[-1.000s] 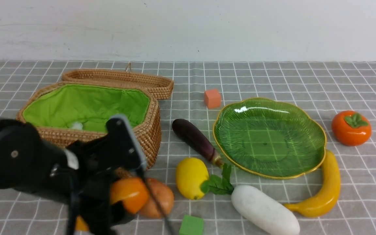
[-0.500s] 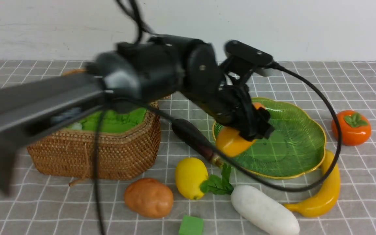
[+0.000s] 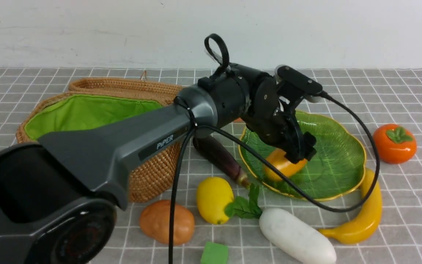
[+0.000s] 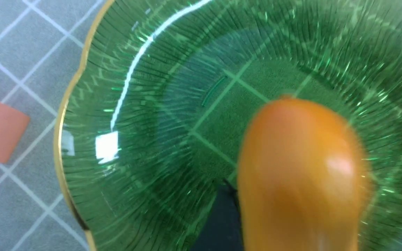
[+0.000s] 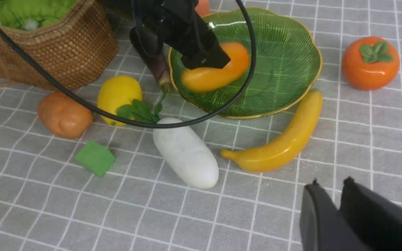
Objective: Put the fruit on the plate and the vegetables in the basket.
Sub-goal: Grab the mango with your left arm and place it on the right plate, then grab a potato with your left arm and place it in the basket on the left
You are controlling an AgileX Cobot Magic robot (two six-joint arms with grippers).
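Over the plate's (image 3: 343,146) near-left side, left gripper (image 3: 297,156) spreads its jaws around the mango (image 3: 280,167). Right gripper (image 5: 332,183) hangs pinched together, empty.

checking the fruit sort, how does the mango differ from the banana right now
Place: the mango is inside the plate, under the left gripper; the banana lies on the checked cloth just outside the plate's rim.
Shape: the mango is a plump oval, the banana long and curved.
Colour: the mango is deeper orange, the banana yellower.
Both are glossy toy fruit.
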